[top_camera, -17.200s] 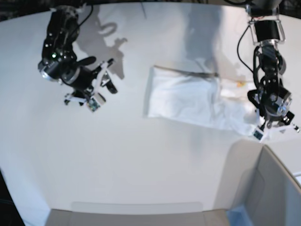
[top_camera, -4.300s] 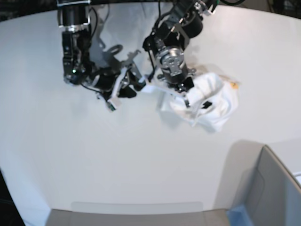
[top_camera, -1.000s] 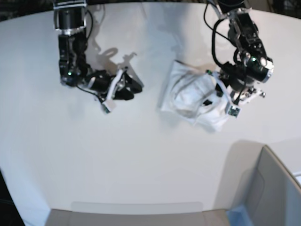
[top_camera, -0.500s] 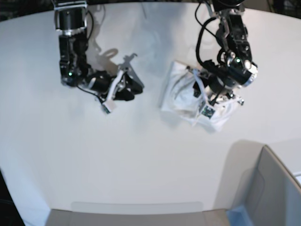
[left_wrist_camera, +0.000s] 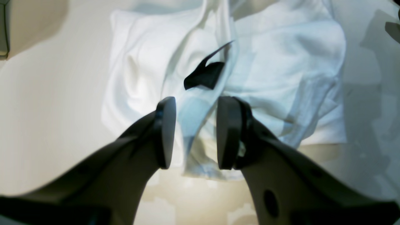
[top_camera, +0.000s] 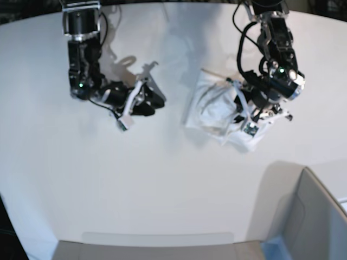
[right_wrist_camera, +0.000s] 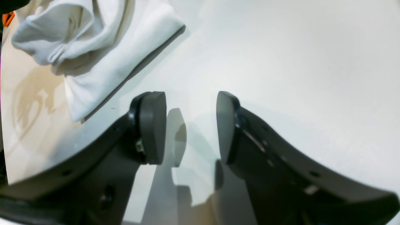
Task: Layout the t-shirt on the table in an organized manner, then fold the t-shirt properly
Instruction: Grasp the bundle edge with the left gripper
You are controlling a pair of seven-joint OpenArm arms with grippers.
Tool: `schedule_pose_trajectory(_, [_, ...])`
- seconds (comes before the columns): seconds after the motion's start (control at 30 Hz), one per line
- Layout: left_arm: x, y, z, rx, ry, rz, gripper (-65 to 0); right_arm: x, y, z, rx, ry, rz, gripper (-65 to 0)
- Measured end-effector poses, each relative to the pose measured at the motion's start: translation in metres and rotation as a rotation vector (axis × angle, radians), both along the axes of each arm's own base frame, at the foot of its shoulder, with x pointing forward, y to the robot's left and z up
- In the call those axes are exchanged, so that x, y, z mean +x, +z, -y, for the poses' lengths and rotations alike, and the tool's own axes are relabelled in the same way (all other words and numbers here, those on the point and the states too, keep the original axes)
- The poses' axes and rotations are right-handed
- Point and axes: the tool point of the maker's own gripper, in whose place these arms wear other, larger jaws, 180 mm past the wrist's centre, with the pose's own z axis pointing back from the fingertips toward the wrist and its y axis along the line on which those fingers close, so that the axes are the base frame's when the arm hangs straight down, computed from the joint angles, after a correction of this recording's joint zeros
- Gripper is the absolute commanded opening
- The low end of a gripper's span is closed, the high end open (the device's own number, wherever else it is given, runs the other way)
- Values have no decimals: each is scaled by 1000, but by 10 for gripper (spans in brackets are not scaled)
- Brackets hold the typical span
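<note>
The white t-shirt (top_camera: 209,105) lies crumpled in a loose bundle on the white table (top_camera: 162,179), right of centre. My left gripper (top_camera: 254,120) hovers well above the bundle's right part. In the left wrist view the left gripper (left_wrist_camera: 195,131) has its jaws apart, astride a raised fold of the t-shirt (left_wrist_camera: 281,62), below a small black patch (left_wrist_camera: 203,78). My right gripper (top_camera: 153,104) rests open over bare table, left of the shirt. In the right wrist view the right gripper (right_wrist_camera: 190,125) holds nothing, and a corner of the t-shirt (right_wrist_camera: 93,56) lies at the upper left.
A grey box (top_camera: 314,216) with a blue edge (top_camera: 274,246) stands at the front right corner. The table's curved far edge runs behind both arm bases. A small orange scrap (right_wrist_camera: 7,18) shows beside the shirt in the right wrist view.
My left arm swung left over the shirt, then back a little to the right. The shirt has gone from mostly flat to a crumpled bundle. The right arm has moved down and a little sideways.
</note>
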Motion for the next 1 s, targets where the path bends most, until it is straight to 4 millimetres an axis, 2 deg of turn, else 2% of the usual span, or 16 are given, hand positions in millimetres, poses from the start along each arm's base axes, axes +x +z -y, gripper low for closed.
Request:
schedule_pose_trajectory(0.27, [1, -2, -9, 23, -2, 3, -424, -1, 0, 0, -2, 1, 0, -381])
schedule_pose_trajectory(0.7, [5, -3, -6, 5, -7, 20, -424, -2, 4, 1, -28, 14, 18, -381])
schedule_pose_trajectory(0.8, [9, -15, -2, -33, -14, 16, -429, -4, 4, 1, -35, 17, 22, -381])
schedule_pose_trajectory(0.87, [4, -27, -2, -38, -9, -23, -465, -6, 5, 1, -38, 19, 26, -381])
schedule_pose_trajectory(1.0, [3, -28, -3, -35, -8, -30, -590, -7, 5, 2, -41, 21, 24, -381])
